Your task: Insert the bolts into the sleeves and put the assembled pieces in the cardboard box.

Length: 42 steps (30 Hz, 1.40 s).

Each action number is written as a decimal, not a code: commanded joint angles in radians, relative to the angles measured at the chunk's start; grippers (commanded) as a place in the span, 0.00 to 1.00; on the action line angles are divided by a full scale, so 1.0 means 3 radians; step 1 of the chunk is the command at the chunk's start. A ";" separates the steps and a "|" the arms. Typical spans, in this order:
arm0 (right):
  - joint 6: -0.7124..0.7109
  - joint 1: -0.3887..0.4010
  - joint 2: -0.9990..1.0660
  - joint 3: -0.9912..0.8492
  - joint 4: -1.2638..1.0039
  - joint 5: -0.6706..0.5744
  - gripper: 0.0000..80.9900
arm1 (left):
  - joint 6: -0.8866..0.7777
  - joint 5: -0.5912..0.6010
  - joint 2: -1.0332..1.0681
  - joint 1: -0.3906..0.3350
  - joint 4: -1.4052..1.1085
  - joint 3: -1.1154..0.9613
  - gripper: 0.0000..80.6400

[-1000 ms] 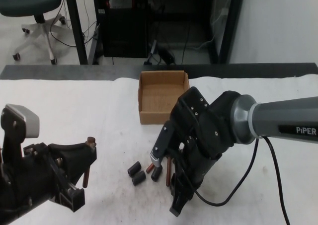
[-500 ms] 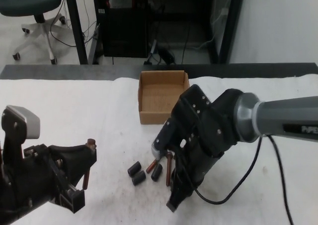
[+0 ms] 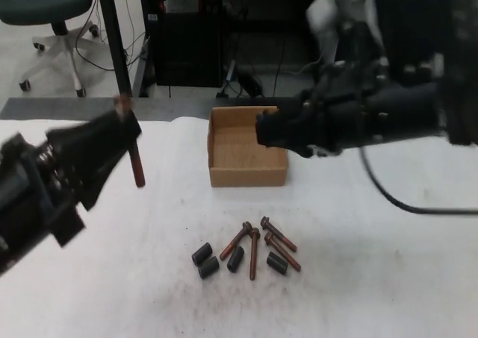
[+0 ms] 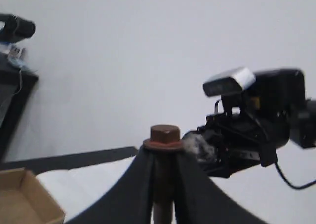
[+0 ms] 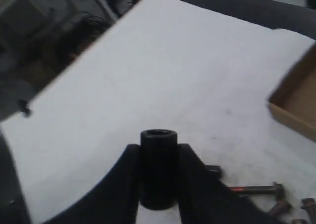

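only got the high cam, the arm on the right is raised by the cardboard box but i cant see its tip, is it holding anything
observer: Yes. The right gripper is shut on a black sleeve, pinched by its sides.
operator: which way is the hole facing
observer: The sleeve's open end pokes out past the gripper's tips, so its hollow bore is uncovered.
operator: ok and how is the bolt seated in the left one
observer: The left gripper is shut on the shank of the bolt, with the hex head and its flange sitting right at the gripper's tips.
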 commanded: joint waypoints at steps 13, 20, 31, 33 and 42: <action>0.0223 0.0544 -0.0477 0.1473 -0.2361 -0.0178 0.01 | -0.0394 0.0386 0.0435 -0.0478 -0.0280 -0.0399 0.00; 0.0062 0.0613 -0.0420 0.1484 -0.2367 0.0165 0.01 | 0.0163 0.0386 0.0963 -0.0752 -0.0280 -0.0729 0.00; 0.0044 0.0624 -0.0311 0.1484 -0.2944 0.0764 0.01 | 0.0163 0.0073 0.1109 -0.0751 -0.0451 -0.0790 0.00; 0.0044 0.0624 -0.0241 0.1484 -0.2967 0.0749 0.01 | 0.0156 0.0060 0.1109 -0.0751 -0.0542 -0.0790 0.00; 0.0044 0.0659 -0.0136 0.1484 -0.3104 0.0285 0.01 | 0.0075 -0.0083 0.1109 -0.0751 -0.0627 -0.0790 0.00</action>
